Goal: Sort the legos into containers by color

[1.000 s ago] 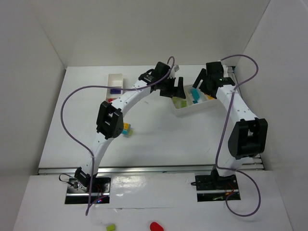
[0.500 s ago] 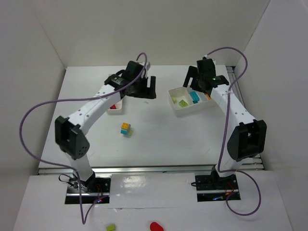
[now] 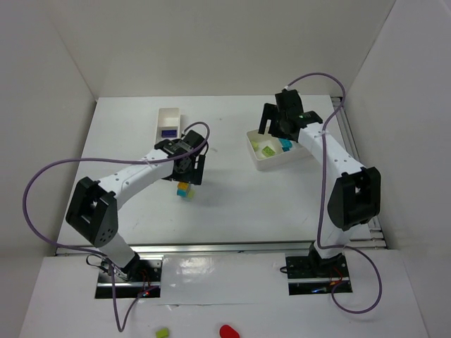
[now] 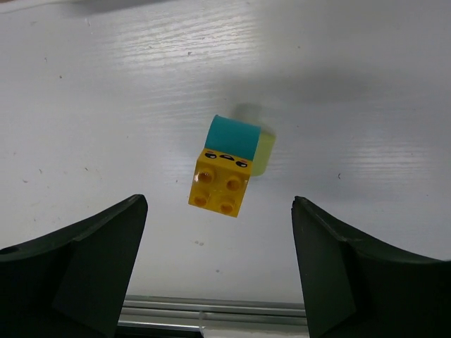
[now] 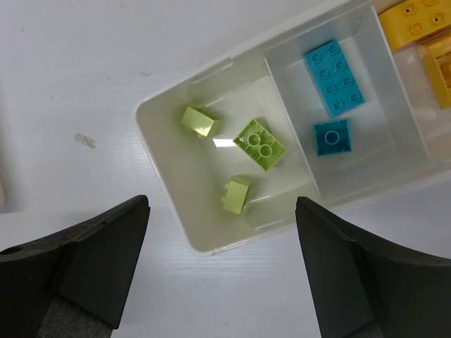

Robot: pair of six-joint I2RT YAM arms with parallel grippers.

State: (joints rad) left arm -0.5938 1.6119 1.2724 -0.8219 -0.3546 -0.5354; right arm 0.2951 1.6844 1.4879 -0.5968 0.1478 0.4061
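Note:
A stack of legos lies loose on the table: a yellow brick [image 4: 220, 184] joined to a cyan brick [image 4: 235, 137] and a lime green one [image 4: 265, 152], also seen from above [image 3: 184, 190]. My left gripper [image 4: 218, 227] [image 3: 190, 169] hovers just behind the stack, open and empty. My right gripper [image 5: 223, 232] [image 3: 272, 127] hangs open and empty over the right container [image 3: 262, 163]. Its compartments hold three lime bricks [image 5: 259, 144], two cyan bricks [image 5: 335, 76] and yellow bricks [image 5: 416, 17]. The left container [image 3: 169, 114] is partly hidden by my left arm.
A blue piece [image 3: 170, 132] shows in the left container. White walls close the table on three sides. A metal rail [image 3: 225, 248] runs along the near edge. A lime piece [image 3: 163, 331] and a red piece [image 3: 227, 330] lie on the shelf below it.
My left arm swung from the right container across to the left and down, over the loose stack. My right gripper shifted left, over the lime compartment.

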